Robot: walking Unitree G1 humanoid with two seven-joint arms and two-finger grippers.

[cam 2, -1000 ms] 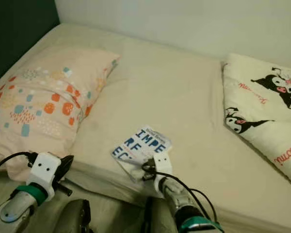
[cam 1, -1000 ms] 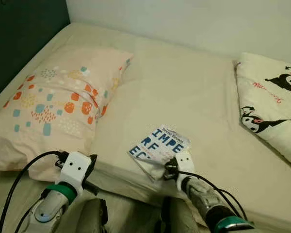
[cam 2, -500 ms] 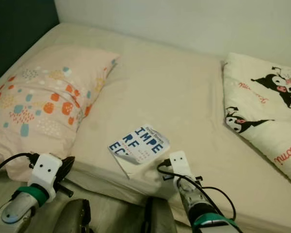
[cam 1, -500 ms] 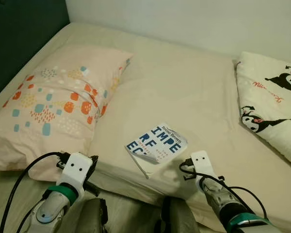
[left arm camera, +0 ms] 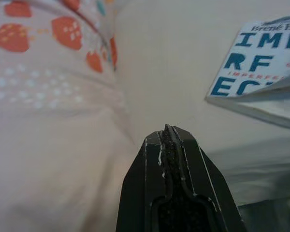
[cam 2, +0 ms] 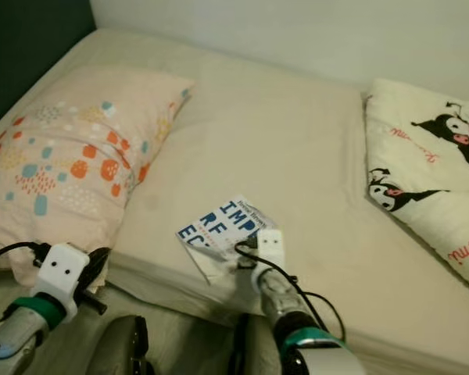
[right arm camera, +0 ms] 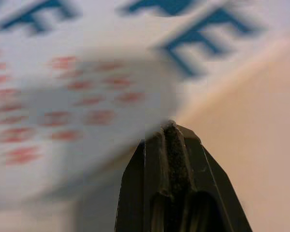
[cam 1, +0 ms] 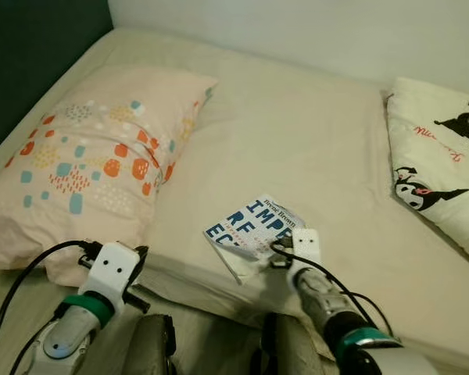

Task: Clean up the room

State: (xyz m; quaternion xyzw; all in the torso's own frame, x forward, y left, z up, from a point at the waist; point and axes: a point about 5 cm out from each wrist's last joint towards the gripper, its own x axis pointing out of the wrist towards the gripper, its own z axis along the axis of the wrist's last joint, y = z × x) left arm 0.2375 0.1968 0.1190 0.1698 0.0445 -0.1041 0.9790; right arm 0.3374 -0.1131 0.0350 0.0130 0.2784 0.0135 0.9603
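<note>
A white paperback book (cam 1: pixel 256 225) with big blue letters lies on the beige mattress (cam 1: pixel 297 133) near its front edge, its near cover corner curled up. My right gripper (cam 1: pixel 276 251) is shut, and its tip is at the book's near right corner. In the right wrist view the shut fingertips (right arm camera: pixel 168 126) press up to the blurred cover (right arm camera: pixel 87 72), with nothing seen between them. Low at the left, my left gripper (cam 1: pixel 143 254) is shut and empty by the pillow's front edge. The left wrist view has its tip (left arm camera: pixel 165 128) pointing at the mattress, the book (left arm camera: pixel 261 67) off to one side.
A peach pillow (cam 1: pixel 94 148) with orange and blue spots covers the bed's left part. A cream blanket (cam 1: pixel 442 156) printed with black cartoon figures lies at the right. A dark headboard (cam 1: pixel 31 55) stands at the left and a white wall (cam 1: pixel 297 31) behind.
Half a second ago my right gripper was off to the right of the book; now it is back at the book's near right corner. The left arm has shifted slightly.
</note>
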